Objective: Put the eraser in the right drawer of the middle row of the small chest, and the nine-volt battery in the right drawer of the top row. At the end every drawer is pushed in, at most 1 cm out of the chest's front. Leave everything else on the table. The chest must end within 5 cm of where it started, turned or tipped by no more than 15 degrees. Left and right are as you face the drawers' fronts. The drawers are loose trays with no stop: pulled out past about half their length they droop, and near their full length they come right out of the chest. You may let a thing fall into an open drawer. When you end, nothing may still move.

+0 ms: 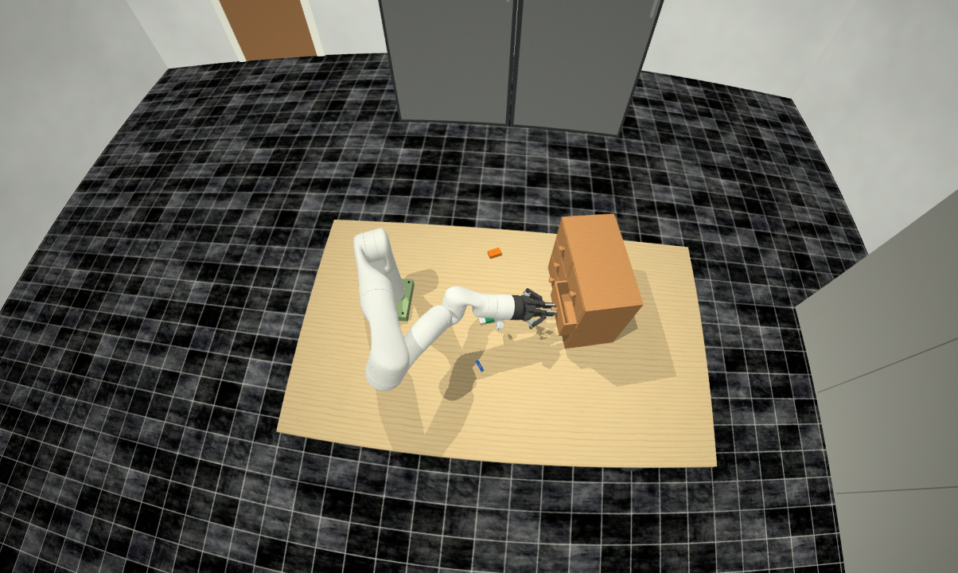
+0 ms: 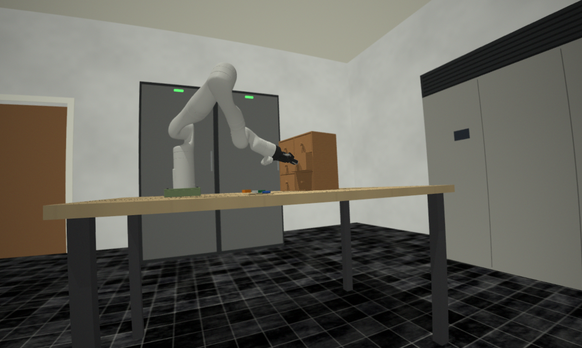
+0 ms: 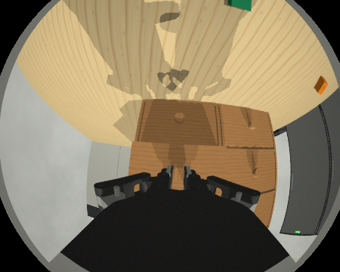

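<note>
The chest stands at the table's right side, its drawer fronts facing the arm. My gripper is shut on the knob of the middle row's right drawer, which stands partly out. The top row's right drawer looks pushed in. A green-and-white block, possibly the eraser, lies on the table below the wrist; its green end shows in the wrist view. An orange block lies toward the back. I cannot tell surely which thing is the nine-volt battery.
A small blue thing lies on the table, nearer the front edge. The bottom right drawer's knob lies in shadow under the pulled-out drawer. The left column's drawers look pushed in. The arm's green base stands at the table's left.
</note>
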Robot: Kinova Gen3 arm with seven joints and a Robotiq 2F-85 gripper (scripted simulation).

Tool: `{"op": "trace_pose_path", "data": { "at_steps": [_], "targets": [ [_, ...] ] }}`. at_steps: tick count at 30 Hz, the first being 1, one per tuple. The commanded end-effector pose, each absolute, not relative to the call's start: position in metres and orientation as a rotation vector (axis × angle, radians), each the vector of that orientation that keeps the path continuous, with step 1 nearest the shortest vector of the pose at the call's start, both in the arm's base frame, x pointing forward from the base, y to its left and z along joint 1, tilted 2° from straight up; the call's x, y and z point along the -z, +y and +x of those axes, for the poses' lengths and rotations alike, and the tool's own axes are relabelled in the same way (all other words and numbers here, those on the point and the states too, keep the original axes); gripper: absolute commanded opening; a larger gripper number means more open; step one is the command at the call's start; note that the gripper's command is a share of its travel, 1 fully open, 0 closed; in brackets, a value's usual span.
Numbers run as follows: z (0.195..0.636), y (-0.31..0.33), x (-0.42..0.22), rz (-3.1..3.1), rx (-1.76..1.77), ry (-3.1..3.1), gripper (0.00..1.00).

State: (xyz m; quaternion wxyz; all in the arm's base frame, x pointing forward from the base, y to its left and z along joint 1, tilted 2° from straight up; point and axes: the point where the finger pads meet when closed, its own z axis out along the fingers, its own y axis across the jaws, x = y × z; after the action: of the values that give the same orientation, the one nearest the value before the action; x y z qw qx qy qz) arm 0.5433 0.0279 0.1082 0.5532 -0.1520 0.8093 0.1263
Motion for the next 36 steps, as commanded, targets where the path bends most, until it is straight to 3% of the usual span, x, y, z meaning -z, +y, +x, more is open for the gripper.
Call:
{"op": "trace_pose_path", "data": {
  "at_steps": [1, 36],
  "targets": [
    [0.539, 0.024, -0.109, -0.355, -0.296, 1.913, 0.13],
    [0.517, 0.015, -0.109, -0.355, -0.296, 1.913, 0.13]
  ]
}}
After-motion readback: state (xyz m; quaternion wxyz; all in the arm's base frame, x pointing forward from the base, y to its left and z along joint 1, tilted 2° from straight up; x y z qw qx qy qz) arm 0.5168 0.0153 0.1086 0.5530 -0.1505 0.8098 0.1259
